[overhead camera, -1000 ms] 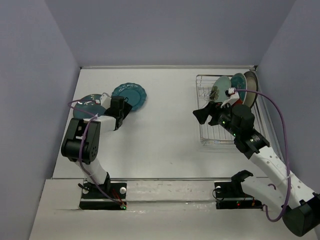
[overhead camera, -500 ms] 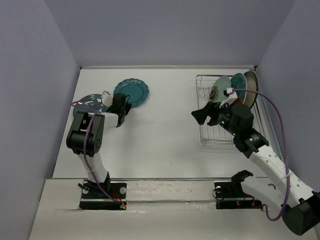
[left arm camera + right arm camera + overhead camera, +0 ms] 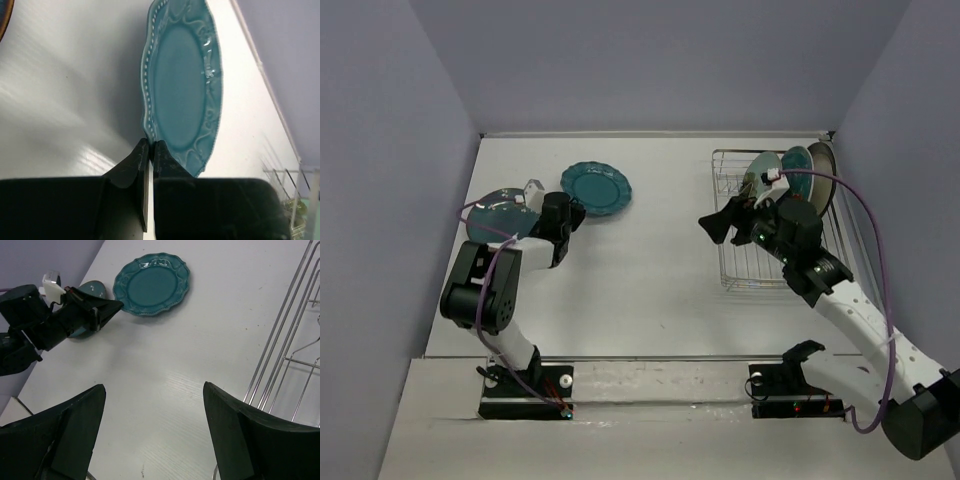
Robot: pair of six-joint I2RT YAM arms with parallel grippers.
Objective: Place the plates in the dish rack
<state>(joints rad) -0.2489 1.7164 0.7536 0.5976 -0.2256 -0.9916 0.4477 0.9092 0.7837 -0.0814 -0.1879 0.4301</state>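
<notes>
So, the white bench [image 3: 650, 290] carries everything. The dish rack [image 3: 760, 277] sits at its far right, with a few plates [image 3: 798, 165] standing on edge at the back. The scalloped teal plate [image 3: 595, 187] is held up off the bench at far left-centre, well away from the rack. Another teal plate [image 3: 498, 207] lies further left, partly under the left arm. The right tool [image 3: 718, 218] hovers just left of the rack, fingers spread wide, holding nothing. The left tool [image 3: 150, 142] has its fingers pressed together with the tips right at the scalloped plate's near rim. The rim is nipped.
</notes>
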